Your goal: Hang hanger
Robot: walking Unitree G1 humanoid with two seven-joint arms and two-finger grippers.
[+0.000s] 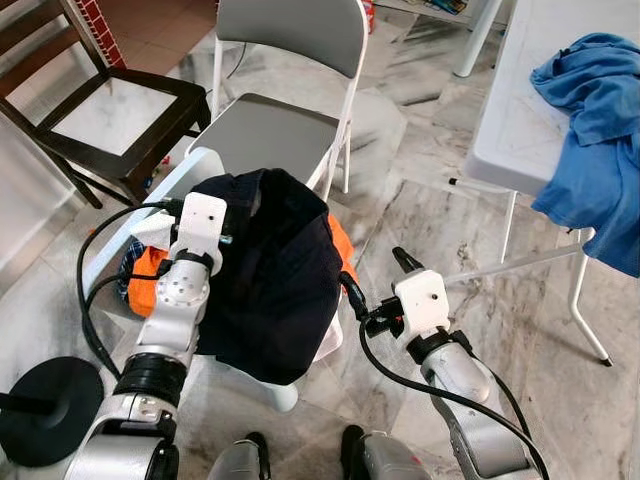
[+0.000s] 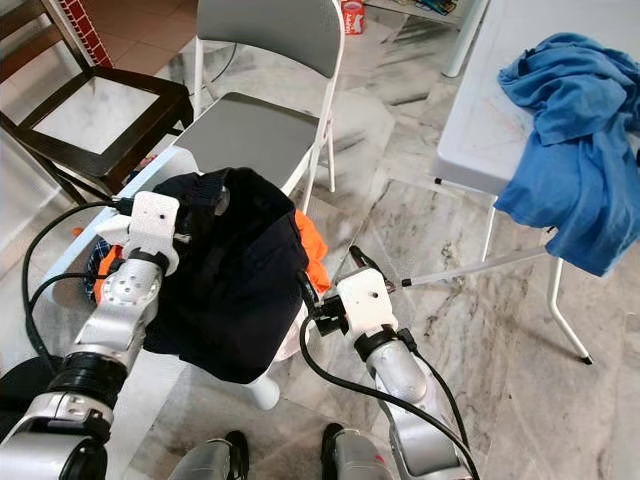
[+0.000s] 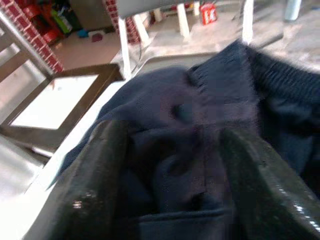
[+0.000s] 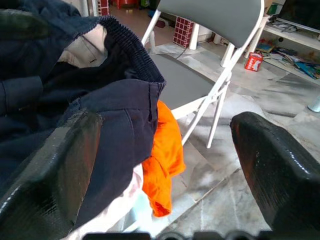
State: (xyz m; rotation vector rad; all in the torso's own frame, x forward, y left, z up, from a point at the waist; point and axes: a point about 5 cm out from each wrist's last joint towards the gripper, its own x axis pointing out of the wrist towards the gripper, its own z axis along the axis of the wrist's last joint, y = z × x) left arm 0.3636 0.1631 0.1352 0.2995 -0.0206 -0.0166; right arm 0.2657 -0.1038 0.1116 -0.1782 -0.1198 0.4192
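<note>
Left end effector (image 1: 222,205) buried in the dark garment (image 1: 270,270) — no hanger visible.
Its fingers straddle the fabric, grip uncertain; right end effector (image 4: 165,165), released, sits at the garment's four o'clock.

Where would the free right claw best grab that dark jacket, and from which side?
Probably the hanging side edge of the dark jacket, beside the orange cloth. The right gripper is open and already faces that edge, so coming straight in from the robot's right looks easiest. The left gripper is open over the jacket, so the edge hangs free.
</note>
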